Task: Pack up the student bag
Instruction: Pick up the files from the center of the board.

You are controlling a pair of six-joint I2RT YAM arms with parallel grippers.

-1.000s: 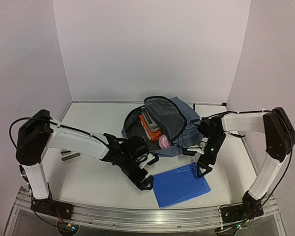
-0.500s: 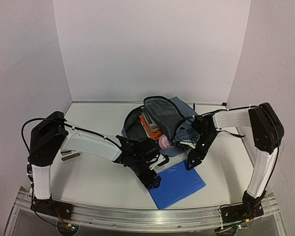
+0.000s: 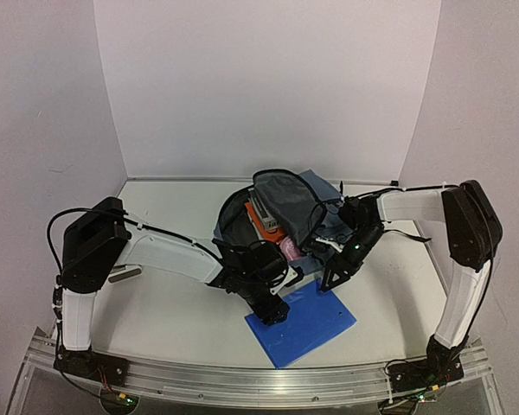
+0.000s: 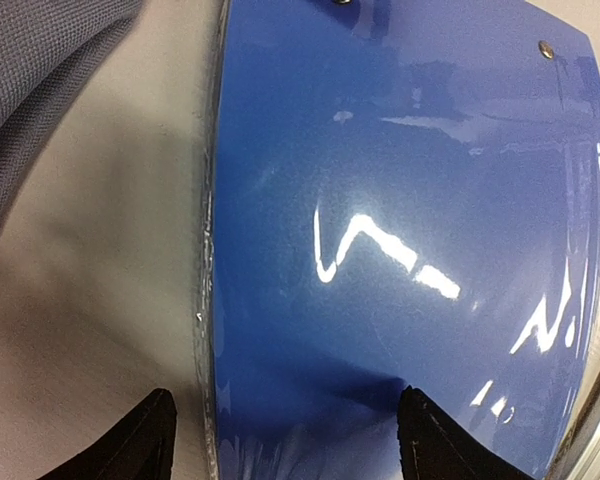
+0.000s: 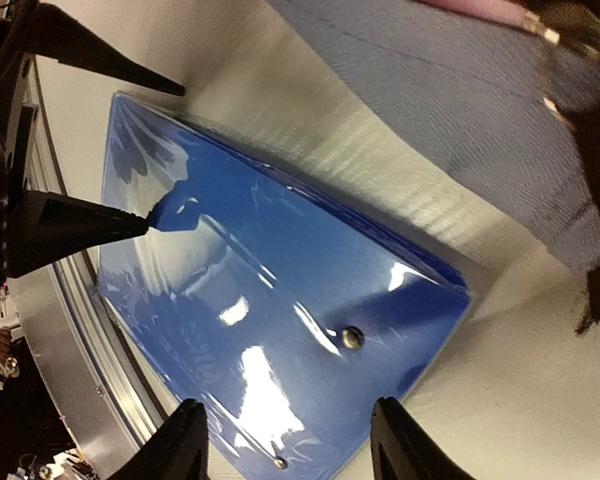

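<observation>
The slate-blue student bag [image 3: 322,218] lies at the back centre with its flap open, an orange book [image 3: 269,228] and a pink item [image 3: 290,249] inside. A flat bright-blue folder [image 3: 304,322] lies on the table in front of it. My left gripper [image 3: 272,311] is open at the folder's far edge, by its far-left corner. In the left wrist view [image 4: 285,450] one finger rests on the folder [image 4: 400,220], the other over the table. My right gripper [image 3: 330,282] is open over the folder's far-right corner [image 5: 292,445]. The bag fabric [image 5: 460,90] lies just beyond the folder [image 5: 280,310].
A small grey object [image 3: 125,275] lies on the table at the left. A metal rail [image 3: 242,380] runs along the near edge, close to the folder. White walls enclose the back and sides.
Both grippers moved inward onto the folder: the left to the right, the right to the left and toward the bag. The folder slid and turned slightly left.
</observation>
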